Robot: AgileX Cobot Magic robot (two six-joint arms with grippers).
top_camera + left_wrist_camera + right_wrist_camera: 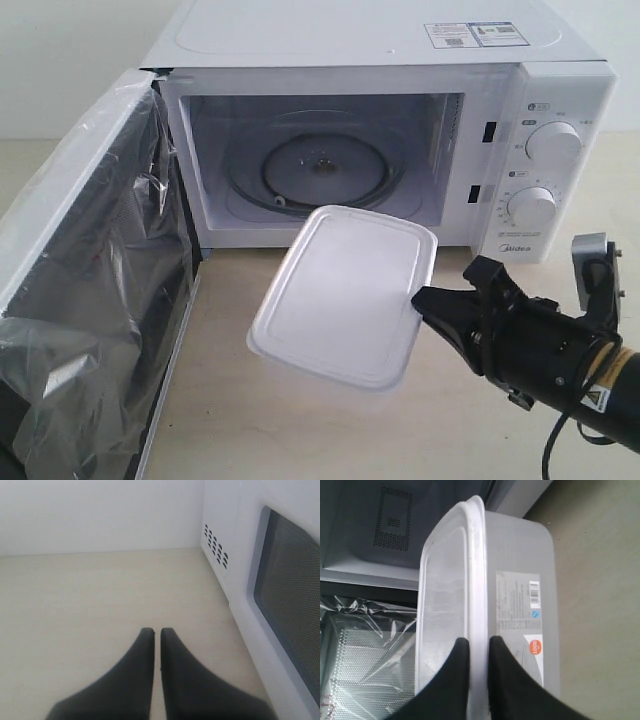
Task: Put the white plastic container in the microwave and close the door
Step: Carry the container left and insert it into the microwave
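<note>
My right gripper (424, 298) pinches the rim of the white plastic container (340, 290), holding it tilted in the air just in front of the open microwave (380, 45), with the glass turntable (325, 165) visible behind. The door (90, 290) stands wide open. My left gripper (156, 632) is pressed together, empty, over the table (75, 605) beside that door.

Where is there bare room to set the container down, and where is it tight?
The turntable inside the microwave is bare. Table is free between the open door and the right hand, under the held white plastic container. Tight at the door's loose film.
</note>
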